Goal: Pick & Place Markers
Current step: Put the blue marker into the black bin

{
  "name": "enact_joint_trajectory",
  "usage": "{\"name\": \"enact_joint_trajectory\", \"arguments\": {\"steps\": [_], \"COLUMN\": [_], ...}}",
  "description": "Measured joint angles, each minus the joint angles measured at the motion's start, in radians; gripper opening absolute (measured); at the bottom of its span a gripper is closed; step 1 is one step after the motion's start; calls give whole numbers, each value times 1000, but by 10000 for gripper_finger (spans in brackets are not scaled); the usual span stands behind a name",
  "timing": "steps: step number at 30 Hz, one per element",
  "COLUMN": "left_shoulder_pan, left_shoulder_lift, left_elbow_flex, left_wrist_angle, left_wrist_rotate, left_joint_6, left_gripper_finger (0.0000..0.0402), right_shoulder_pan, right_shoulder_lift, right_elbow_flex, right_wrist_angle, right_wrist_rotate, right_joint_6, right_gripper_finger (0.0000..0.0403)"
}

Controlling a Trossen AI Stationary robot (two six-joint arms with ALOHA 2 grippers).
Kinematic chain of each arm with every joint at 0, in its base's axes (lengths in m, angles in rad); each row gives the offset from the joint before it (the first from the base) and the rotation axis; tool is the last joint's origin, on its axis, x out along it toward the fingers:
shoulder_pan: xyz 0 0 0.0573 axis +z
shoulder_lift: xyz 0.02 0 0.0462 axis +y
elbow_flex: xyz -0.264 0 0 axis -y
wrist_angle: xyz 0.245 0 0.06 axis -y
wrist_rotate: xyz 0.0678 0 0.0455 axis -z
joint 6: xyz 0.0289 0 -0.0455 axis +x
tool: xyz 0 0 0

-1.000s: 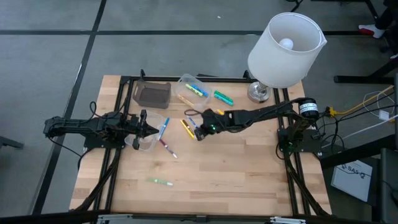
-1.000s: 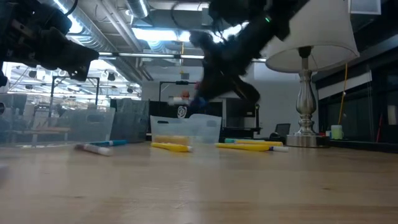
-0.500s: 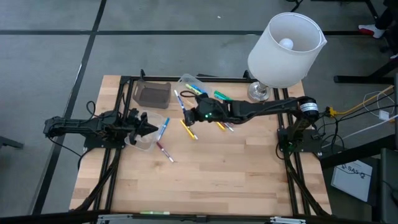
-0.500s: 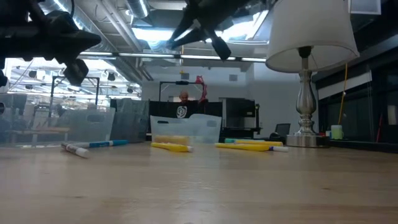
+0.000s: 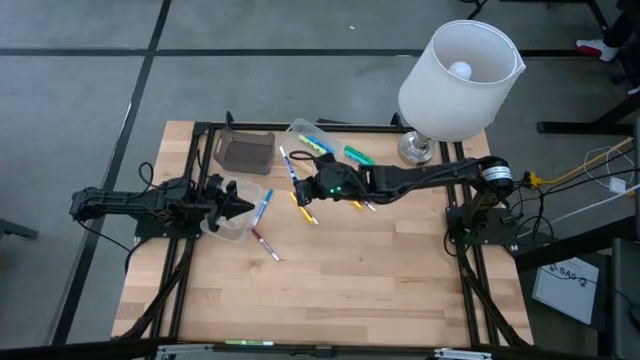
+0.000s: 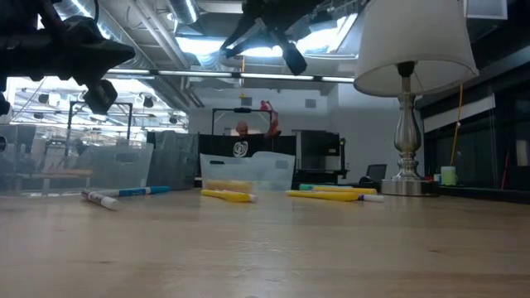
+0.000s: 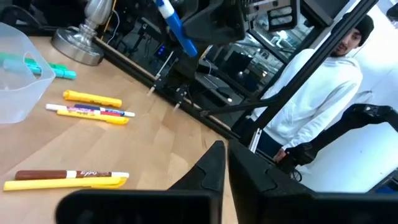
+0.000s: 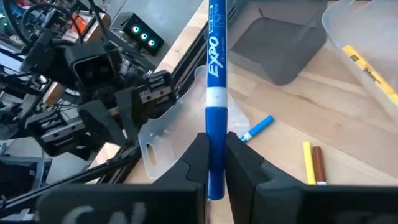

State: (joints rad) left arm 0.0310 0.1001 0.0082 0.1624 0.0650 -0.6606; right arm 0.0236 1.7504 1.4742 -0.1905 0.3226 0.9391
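On the surface (image 5: 330, 280), a red marker (image 5: 265, 243) and a light-blue marker (image 5: 263, 205) lie beside the small clear cup (image 5: 232, 222), where my left gripper (image 5: 232, 207) sits with fingers together, holding nothing. Past that, my right gripper (image 5: 302, 189) is clamped on the blue marker (image 8: 214, 87), which sticks up between its fingers, raised above the yellow marker (image 5: 303, 208). It's barely shifted since half a second ago. Farther back, the clear tub (image 5: 300, 131) holds yellow, blue and green markers, and I can't tell what's in the dark bin (image 5: 245, 152).
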Motion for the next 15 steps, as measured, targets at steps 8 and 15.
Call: {"name": "enact_joint_trajectory", "arguments": {"steps": [8,15], "left_shoulder_pan": [0,0], "left_shoulder_lift": [0,16], "left_elbow_flex": [0,1], "left_wrist_angle": [125,160], "left_wrist_rotate": [-82,-309], "left_joint_6": [28,11], "left_gripper_finger": [116,211], "right_shoulder_pan": [-1,-14], "right_shoulder_lift": [0,0], "right_elbow_flex": [0,0], "right_wrist_angle": [37,138], "right_wrist_rotate": [1,-32], "right_joint_6": [-4,-68], "right_gripper_finger": [30,29]}}
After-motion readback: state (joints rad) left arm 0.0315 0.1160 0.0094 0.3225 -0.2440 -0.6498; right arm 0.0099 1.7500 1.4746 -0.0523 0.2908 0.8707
